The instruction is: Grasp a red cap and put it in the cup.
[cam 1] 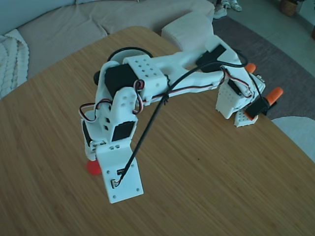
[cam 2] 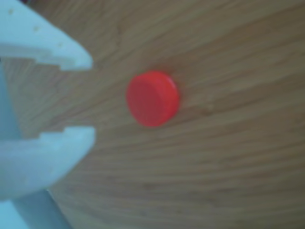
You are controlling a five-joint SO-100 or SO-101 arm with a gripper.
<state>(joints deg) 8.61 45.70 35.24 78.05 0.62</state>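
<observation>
The red cap [cam 2: 152, 98] lies flat on the wooden table [cam 2: 228, 181], a small round bright red disc. In the other view my gripper [cam 2: 92, 98] reaches in from the left, open, with its two white fingertips [cam 2: 71, 52] a short way from the cap and nothing between them. In the fixed view the arm bends down to the table's left side, and the red cap [cam 1: 92, 167] peeks out beside the white wrist plate [cam 1: 120, 174], which hides the fingers. The cup is partly hidden behind the arm.
White robot parts with orange tips [cam 1: 273, 94] stand at the table's right edge. A beige sofa [cam 1: 74, 24] and a white cushion [cam 1: 189, 29] lie behind the table [cam 1: 206, 187]. A rug [cam 1: 285, 54] covers the floor at right.
</observation>
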